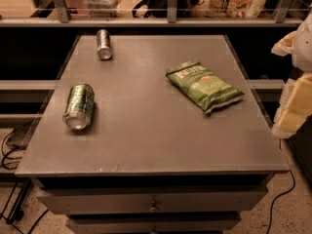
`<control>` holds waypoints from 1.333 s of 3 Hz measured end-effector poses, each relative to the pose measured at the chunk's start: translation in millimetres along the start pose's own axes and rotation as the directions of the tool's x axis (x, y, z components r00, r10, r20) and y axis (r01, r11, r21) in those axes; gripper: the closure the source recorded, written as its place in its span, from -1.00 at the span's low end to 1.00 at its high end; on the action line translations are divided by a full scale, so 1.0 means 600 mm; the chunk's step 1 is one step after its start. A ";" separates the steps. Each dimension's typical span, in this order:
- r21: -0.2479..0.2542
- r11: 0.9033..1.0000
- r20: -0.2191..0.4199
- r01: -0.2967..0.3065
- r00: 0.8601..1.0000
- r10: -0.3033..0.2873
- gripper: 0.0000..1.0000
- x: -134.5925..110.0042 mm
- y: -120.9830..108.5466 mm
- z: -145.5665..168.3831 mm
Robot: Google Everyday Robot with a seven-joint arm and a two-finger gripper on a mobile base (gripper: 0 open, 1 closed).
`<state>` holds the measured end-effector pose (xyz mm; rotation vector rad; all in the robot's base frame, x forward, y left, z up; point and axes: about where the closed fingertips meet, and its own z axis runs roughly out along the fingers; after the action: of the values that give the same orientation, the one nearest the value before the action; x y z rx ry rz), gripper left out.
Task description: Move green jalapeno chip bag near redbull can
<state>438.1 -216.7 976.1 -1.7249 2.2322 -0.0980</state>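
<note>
1. Grey cabinet top (146, 140): nearest, at the left, a fat green-patterned can (78, 106) lies on its side.
2. Farther right, the green jalapeno chip bag (204, 86) lies flat. The gripper (296, 99) is past the table's right edge; it is open and empty.
3. Farthest, back left, the redbull can (103, 44) lies well apart from the bag.

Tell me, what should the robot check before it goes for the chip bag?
1. Chip bag in plain view, lying flat on the right side of the table: ok.
2. Redbull can located, lying on its side at the far left: ok.
3. Slim can told apart from the fatter green can at the near left: ok.
4. Nothing lying between bag and redbull can: ok.
5. Gripper at the right edge, off the table and apart from the bag; ready to grasp: ok.
6. Bag already near the redbull can: not ok.
</note>
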 end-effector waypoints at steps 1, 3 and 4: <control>0.000 1.000 0.000 0.000 1.000 0.000 -1.00 0.000 0.000 0.000; 0.020 1.000 0.128 -0.019 0.992 0.016 -1.00 -0.015 -0.018 0.009; 0.018 0.999 0.286 -0.043 0.957 0.037 -1.00 -0.057 -0.050 0.047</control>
<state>481.5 -188.4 963.6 -1.5678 2.0432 0.1267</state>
